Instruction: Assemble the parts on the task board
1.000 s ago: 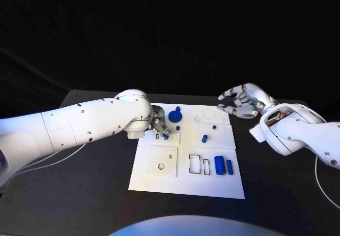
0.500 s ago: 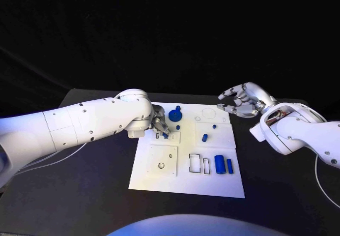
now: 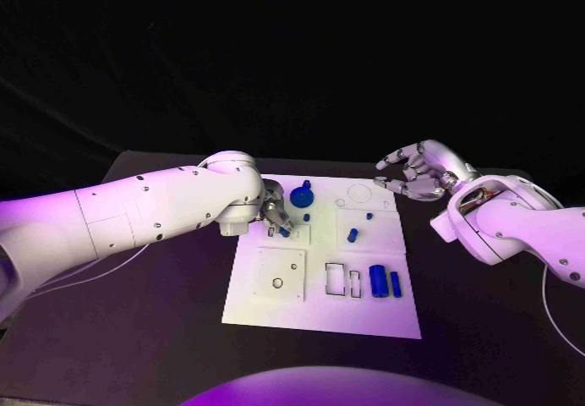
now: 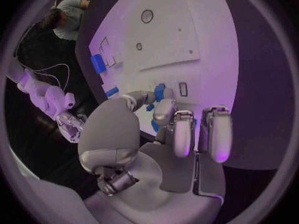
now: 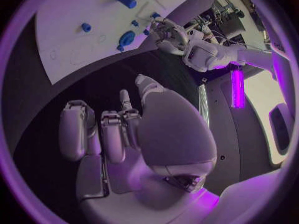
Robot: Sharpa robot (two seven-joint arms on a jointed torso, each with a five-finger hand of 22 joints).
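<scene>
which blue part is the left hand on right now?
The small blue piece near the board's left edge, pinched at the left hand's fingertips. The round blue part and the two blue cylinders near the board's front right lie untouched.

My left hand (image 4: 163, 129) over the task board (image 4: 206, 45)

My thumb and a finger pinch a small blue part (image 4: 159, 92) just above the white plate, beside a small rectangular slot (image 4: 183, 88). Two more blue parts (image 4: 97, 63) lie near the board's far edge, by outlined recesses.
</scene>
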